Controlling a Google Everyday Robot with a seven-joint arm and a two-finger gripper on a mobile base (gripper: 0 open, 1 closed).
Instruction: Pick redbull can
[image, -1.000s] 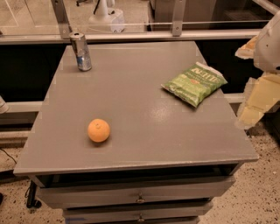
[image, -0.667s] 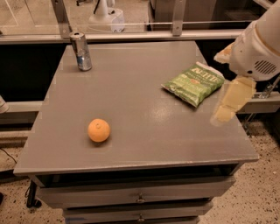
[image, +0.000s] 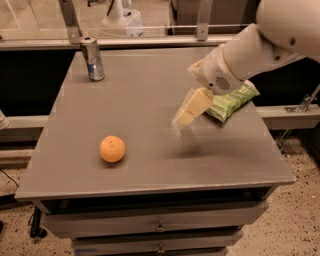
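The redbull can (image: 92, 58) stands upright at the far left corner of the grey table (image: 145, 165). It is slim, silver with blue patches and a shiny top. My gripper (image: 189, 111) hangs over the middle right of the table on a white arm that reaches in from the upper right. It is well to the right of the can and nearer to me, not touching it.
An orange fruit (image: 112, 149) lies on the table near the front left. A green chip bag (image: 231, 100) lies at the right side, partly hidden behind my arm. Drawers sit under the table top. A rail and glass run behind the table.
My arm has swung in from the right edge of the view toward the middle of the table, and now covers part of the chip bag. The can and the orange have not moved.
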